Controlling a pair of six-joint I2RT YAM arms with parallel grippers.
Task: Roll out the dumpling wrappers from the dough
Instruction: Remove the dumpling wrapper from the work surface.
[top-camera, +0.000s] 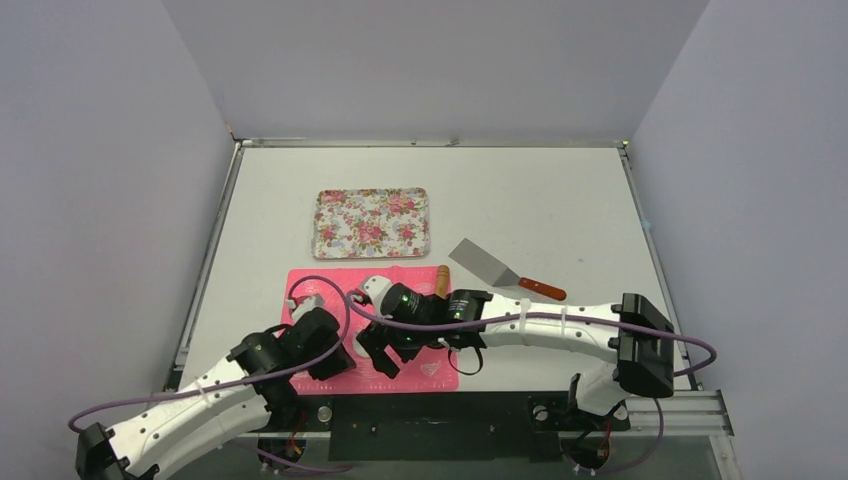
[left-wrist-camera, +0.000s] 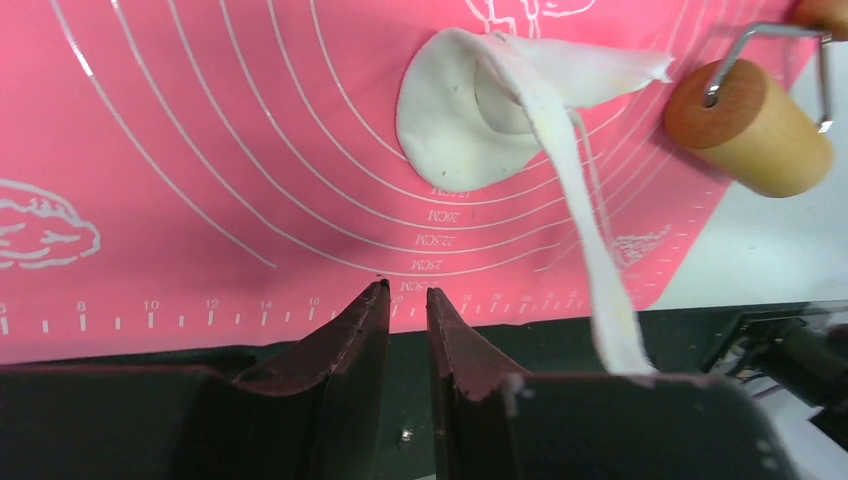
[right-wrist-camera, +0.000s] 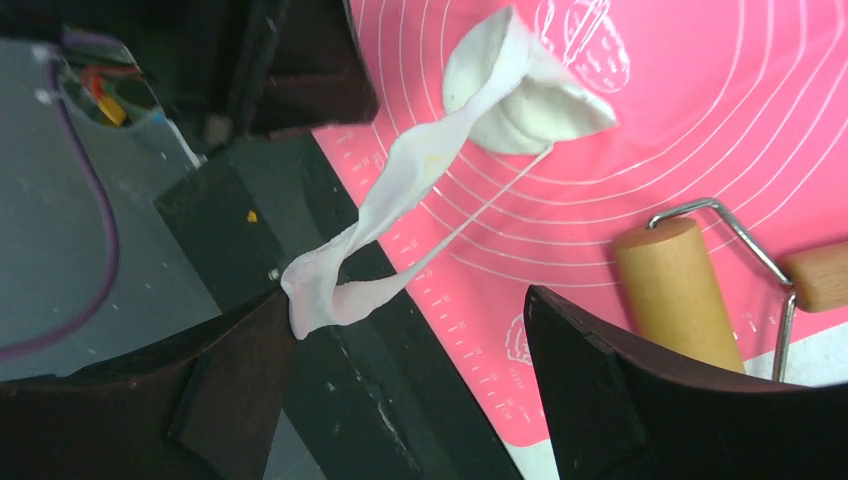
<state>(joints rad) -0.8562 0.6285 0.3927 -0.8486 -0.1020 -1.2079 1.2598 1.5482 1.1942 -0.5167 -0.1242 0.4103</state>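
Observation:
The dough (left-wrist-camera: 455, 120) is a roughly round, flattish white piece on the pink mat (left-wrist-camera: 200, 150), with a flap folded over its top. I cannot tell whether it is one of the dumpling wrappers. A long ragged strip (right-wrist-camera: 400, 180) stretches from the dough (right-wrist-camera: 530, 115) to the left finger (right-wrist-camera: 250, 370) of my right gripper (right-wrist-camera: 408, 295) and sticks there. That gripper stands wide open over the mat's near edge. My left gripper (left-wrist-camera: 407, 288) is beside it, its jaws a narrow gap apart with nothing between them. The strip (left-wrist-camera: 600, 280) passes to its right.
A wooden rolling pin (left-wrist-camera: 750, 125) with a wire frame lies at the mat's right edge (right-wrist-camera: 670, 290). Beyond the mat (top-camera: 425, 375) are a floral tray (top-camera: 371, 222) and a metal spatula (top-camera: 485, 263) with a red-brown handle. Both arms crowd the mat's near half.

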